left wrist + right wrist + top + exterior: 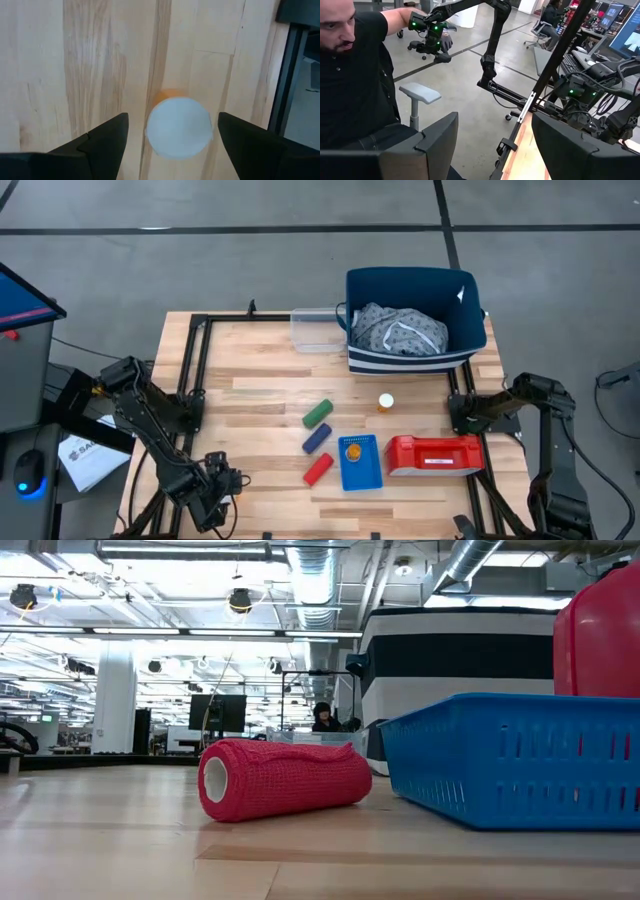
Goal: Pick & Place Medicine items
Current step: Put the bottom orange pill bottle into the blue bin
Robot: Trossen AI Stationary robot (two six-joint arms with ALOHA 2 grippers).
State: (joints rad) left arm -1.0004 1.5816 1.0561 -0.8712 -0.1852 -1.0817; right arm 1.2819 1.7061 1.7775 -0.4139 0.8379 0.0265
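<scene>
Overhead, left gripper (170, 137) jaws spread around pill bottle (178, 126); right's apparently spread.

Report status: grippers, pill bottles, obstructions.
Left gripper open, straddling a capped pill bottle. Right gripper open, parked at table edge. Second bottle loose, third in blue tray. Nothing blocking.

Bright, even overhead light.
Ceiling lamps (240, 600) glare in the low view; the white cap (179, 127) is blurred close up.

Red case (600, 635) cut off by the low view's edge; pill bottle (178, 126) body hidden under its cap.
</scene>
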